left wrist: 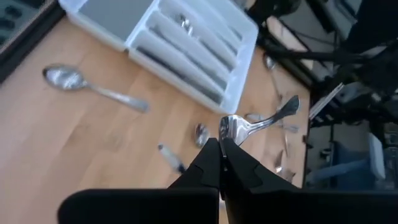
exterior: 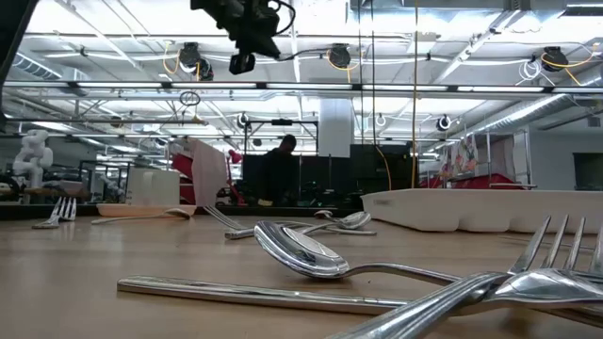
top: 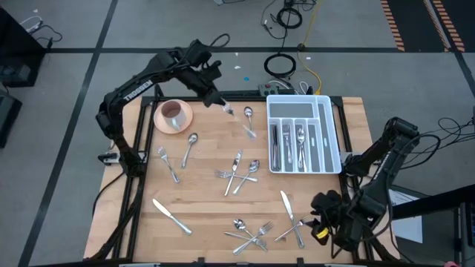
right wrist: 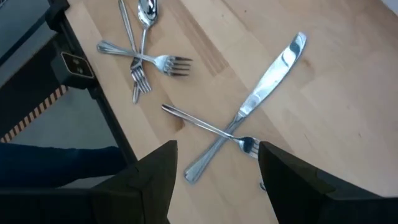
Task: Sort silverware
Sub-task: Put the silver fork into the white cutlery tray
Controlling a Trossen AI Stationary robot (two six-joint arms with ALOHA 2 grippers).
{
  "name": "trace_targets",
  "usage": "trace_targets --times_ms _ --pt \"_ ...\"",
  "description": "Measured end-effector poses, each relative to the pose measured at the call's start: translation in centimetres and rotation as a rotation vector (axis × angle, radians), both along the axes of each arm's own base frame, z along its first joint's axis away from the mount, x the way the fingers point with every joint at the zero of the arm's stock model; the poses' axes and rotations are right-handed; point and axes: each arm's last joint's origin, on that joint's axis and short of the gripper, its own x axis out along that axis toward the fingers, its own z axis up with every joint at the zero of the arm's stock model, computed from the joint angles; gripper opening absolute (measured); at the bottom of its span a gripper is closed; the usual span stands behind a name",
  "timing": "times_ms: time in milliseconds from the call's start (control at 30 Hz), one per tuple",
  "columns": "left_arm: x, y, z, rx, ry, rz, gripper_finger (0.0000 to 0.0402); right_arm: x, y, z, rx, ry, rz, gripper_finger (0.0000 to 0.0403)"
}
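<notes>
The silverware lies scattered over the wooden table (top: pixel 208 193). There are spoons, forks and knives, singly and in small crossed heaps (top: pixel 237 172). My left gripper (left wrist: pixel 222 146) hangs high over the table's far middle (top: pixel 223 104), between the pink cup (top: pixel 173 113) and the white divided tray (top: pixel 304 133). It is shut on a fork (left wrist: pixel 249 124). My right gripper (right wrist: pixel 214 177) stands open near the table's near right corner (top: pixel 319 216). It is above a knife (right wrist: pixel 267 93) that lies crossed over a fork (right wrist: pixel 211 127), and it touches neither. My left gripper pinches the fork at its tines (left wrist: pixel 230 132) between the two fingertips. The fingers slant down toward the tray side. The handle (left wrist: pixel 286 109) sticks out beyond the fingers. The fork is lifted clear of the table.
The tray holds several pieces in its long slots (left wrist: pixel 186 37). A loose spoon (left wrist: pixel 74 81) lies on the wood just beside the tray, below my left gripper. The cup stands on its saucer at the far left. More forks and a spoon lie heaped at the near edge (right wrist: pixel 140 59).
</notes>
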Motion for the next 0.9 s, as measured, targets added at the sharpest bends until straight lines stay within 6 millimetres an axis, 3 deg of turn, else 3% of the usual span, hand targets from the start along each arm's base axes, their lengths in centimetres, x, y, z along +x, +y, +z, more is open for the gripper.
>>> trace_targets --times_ms 367,600,900 --pt "6.2 0.9 3.4 0.061 -0.222 -0.088 0.0000 -0.6 0.3 0.0 -0.006 0.009 0.019 0.0217" --pt "10.0 3.0 1.1 0.111 -0.374 -0.150 0.0000 -0.6 0.2 0.0 -0.015 0.011 0.031 0.0217" --pt "14.2 5.1 -5.1 0.368 -0.390 -0.327 0.0000 -0.6 0.2 -0.1 -0.027 0.009 0.039 0.0217"
